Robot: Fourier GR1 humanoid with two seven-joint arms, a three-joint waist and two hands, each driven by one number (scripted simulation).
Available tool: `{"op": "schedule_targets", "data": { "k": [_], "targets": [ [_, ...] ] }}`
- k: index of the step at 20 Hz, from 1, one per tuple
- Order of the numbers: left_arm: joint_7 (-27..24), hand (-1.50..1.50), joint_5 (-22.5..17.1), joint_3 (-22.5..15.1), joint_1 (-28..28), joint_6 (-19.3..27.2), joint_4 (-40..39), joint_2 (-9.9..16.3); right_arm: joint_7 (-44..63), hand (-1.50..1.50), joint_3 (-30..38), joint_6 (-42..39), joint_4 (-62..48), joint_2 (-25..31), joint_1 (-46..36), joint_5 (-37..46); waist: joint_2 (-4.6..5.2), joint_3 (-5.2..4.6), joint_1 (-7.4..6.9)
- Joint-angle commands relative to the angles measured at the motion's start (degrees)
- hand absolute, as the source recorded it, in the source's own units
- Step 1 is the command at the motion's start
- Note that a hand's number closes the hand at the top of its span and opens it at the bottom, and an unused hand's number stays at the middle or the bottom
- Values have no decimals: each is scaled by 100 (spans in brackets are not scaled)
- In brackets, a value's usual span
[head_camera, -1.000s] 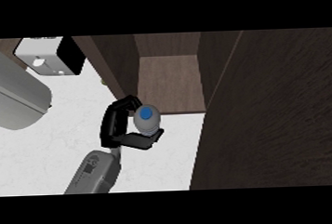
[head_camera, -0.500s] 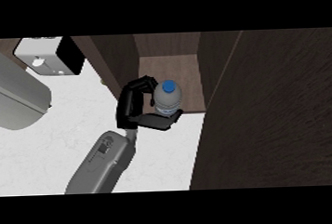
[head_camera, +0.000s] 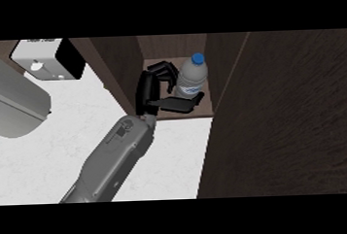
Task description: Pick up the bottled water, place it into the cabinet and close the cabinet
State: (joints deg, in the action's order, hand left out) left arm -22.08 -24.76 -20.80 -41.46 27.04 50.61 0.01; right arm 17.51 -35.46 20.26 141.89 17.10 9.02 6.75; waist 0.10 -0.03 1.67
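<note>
where the view begins at its lower edge, one grey forearm [head_camera: 113, 162] rises from the bottom and slants up and to the right across the white marbled counter top [head_camera: 42, 162], ending at the mouth of the dark brown wooden cabinet [head_camera: 120, 67]. which of the robot's arms this is cannot be told for certain; it enters left of the view's middle, and no other hand shows. at the forearm's end the black robot hand [head_camera: 148, 90] is curled round the clear plastic water bottle with a blue cap [head_camera: 188, 79]: its fingers wrap the bottle's left side, and the thumb lies across the front of the bottle's lower part, so the hand is gripping the bottle. the bottle stands upright, or nearly so, inside the open cabinet compartment, at or just above the lighter brown shelf floor [head_camera: 177, 111]; whether its base touches the floor cannot be seen, since the thumb hides it. the bottle's body is see-through with a pale grey sheen and light ribbing, and its blue cap points up towards the compartment's back. at the right, the dark wood-grained cabinet door [head_camera: 284, 120] stands open, filling much of that side. at the far left sit a large grey rounded appliance [head_camera: 14, 107] and, beyond it, a white and black box [head_camera: 49, 60]
</note>
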Motion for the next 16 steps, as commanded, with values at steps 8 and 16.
{"op": "schedule_targets", "data": {
  "k": [8,16],
  "targets": [
    [-493,150,-792,339,-1189,391,-1895,-1,-94,-150,243,-84,547,144,235,-186,37,1,81],
    [-1024,150,-668,376,-1590,872,-3080,-1,-259,-150,14,-208,831,403,617,-205,66,-2,255]
  ]
}}
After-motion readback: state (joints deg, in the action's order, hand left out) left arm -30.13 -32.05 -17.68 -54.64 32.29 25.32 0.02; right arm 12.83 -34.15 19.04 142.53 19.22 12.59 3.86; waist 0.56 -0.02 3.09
